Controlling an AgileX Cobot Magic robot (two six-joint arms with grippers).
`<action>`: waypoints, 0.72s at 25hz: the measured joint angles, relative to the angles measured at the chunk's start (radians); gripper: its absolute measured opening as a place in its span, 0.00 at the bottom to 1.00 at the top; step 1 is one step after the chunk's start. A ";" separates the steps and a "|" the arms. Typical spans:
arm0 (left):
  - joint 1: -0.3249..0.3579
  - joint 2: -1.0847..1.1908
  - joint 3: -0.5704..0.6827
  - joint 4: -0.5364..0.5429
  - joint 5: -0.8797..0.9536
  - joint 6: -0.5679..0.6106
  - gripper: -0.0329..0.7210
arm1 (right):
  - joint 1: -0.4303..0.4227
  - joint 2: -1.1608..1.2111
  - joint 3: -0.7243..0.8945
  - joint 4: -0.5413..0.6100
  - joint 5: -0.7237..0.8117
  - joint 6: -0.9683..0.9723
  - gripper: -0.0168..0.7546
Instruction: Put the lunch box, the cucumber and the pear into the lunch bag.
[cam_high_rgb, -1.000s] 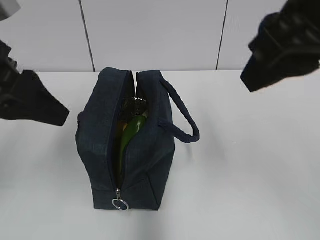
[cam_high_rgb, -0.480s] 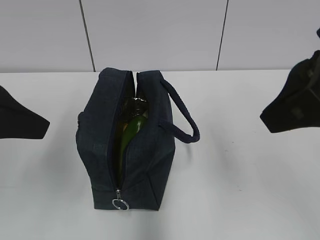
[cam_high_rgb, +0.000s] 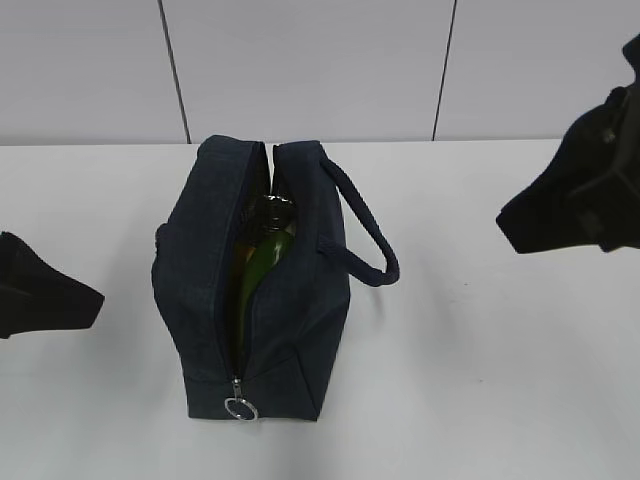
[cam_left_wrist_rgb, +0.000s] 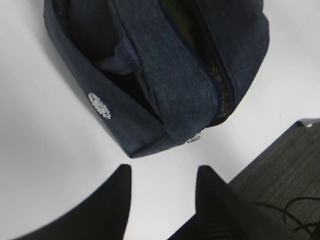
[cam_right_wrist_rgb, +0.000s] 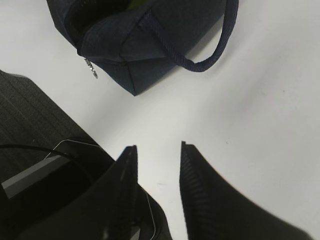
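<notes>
The dark navy lunch bag stands mid-table with its zipper open and the ring pull at its near end. The green cucumber shows through the slit. The lunch box and the pear are hidden; I cannot make them out inside. My left gripper hovers left of the bag, open and empty. In the left wrist view the bag with its white logo lies beyond the gripper. My right gripper hovers to the right, open and empty, with the bag beyond the gripper.
The bag's loop handle hangs out to the right, also seen in the right wrist view. The table's near edge and dark floor show in the left wrist view. A white panelled wall stands behind the table.
Both arms have drawn away from the bag: the left gripper sank toward the lower left edge, the right gripper dropped from the top right to the right edge. The bag has not moved.
</notes>
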 joint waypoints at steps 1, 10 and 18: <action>0.000 0.000 0.004 -0.018 -0.012 0.009 0.39 | 0.000 -0.021 0.030 0.002 -0.035 -0.015 0.33; 0.000 0.000 0.007 -0.118 -0.066 0.124 0.38 | 0.000 -0.128 0.321 0.093 -0.299 -0.131 0.34; 0.000 0.000 0.007 -0.150 -0.140 0.137 0.36 | 0.000 -0.130 0.508 0.346 -0.513 -0.445 0.34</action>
